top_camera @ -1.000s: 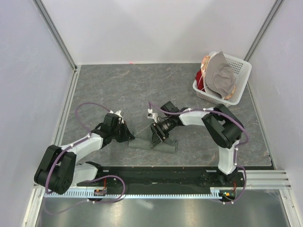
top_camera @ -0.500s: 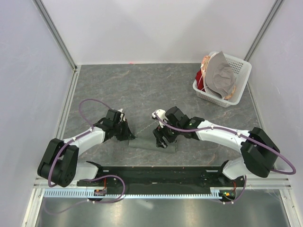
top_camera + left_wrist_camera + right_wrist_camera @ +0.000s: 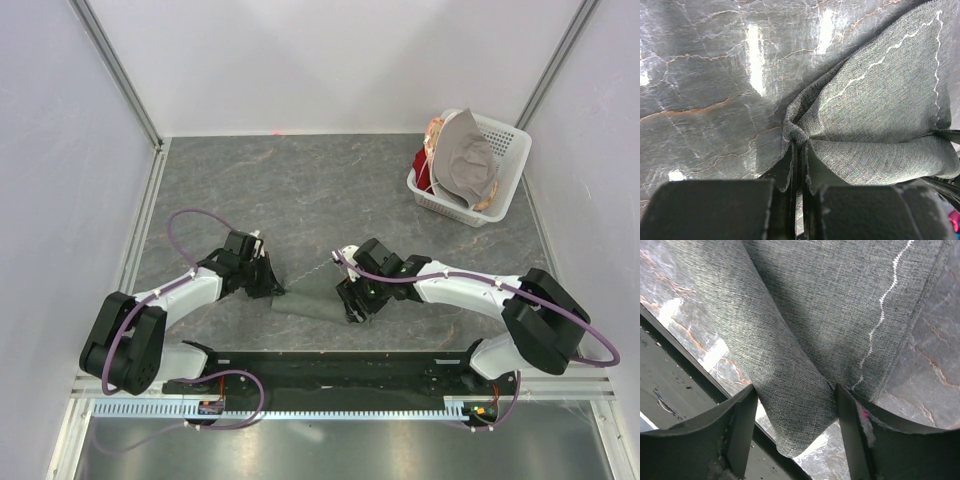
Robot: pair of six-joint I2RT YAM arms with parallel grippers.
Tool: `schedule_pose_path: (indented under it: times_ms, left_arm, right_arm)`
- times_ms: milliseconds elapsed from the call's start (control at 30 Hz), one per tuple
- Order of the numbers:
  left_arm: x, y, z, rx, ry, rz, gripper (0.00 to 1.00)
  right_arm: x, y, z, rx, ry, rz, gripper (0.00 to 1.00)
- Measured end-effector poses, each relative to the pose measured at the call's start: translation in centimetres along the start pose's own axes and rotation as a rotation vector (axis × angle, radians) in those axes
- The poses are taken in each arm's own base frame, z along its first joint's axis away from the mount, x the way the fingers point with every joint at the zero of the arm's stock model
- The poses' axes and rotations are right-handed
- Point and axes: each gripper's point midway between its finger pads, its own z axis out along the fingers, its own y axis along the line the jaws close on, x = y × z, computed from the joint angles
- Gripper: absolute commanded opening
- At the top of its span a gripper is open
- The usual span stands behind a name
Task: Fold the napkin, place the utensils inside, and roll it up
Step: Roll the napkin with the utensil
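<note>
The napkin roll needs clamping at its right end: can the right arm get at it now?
Probably yes: the right gripper already straddles the napkin roll, fingers open either side, nothing between.

A grey marbled counter [image 3: 300, 180] carries a rolled dark grey-green napkin [image 3: 312, 302] near its front edge. A white basket [image 3: 505, 160] sits at the far right corner.

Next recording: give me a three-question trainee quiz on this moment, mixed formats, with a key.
1. True or false: the left gripper is shut on a corner of the napkin.
2. The right gripper stands: A) open, fingers either side of the rolled napkin; B) shut on a spoon; C) inside the basket.
3. Fill in: the basket sits at the table's far ____ corner.

Key: 1 true; 2 A; 3 right.
</note>
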Motion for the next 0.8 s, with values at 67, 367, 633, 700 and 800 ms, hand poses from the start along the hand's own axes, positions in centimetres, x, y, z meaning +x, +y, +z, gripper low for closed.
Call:
schedule_pose_path:
  times_ms: [67, 367, 633, 700, 800]
  left_arm:
    - [0.0, 0.0, 0.0, 0.000, 0.001, 0.000, 0.02]
    - [-0.1, -0.2, 0.3, 0.001, 0.019, -0.002, 0.02]
    - [-0.2, -0.6, 0.6, 0.009, 0.050, -0.002, 0.02]
    - [-0.2, -0.7, 0.7, 0.012, 0.054, -0.002, 0.02]
    - [-0.2, -0.7, 0.7, 0.013, 0.060, -0.003, 0.02]
  right_arm:
    - [0.2, -0.1, 0.0, 0.007, 0.005, 0.013, 0.65]
    - [0.7, -0.4, -0.4, 0.035, 0.015, 0.047, 0.79]
    - [-4.0, 0.5, -3.8, 0.096, -0.106, -0.044, 0.85]
    - [-6.0, 1.6, -4.5, 0.108, -0.166, -0.104, 0.85]
    - [-7.9, 3.7, -4.8, 0.123, -0.227, -0.215, 0.85]
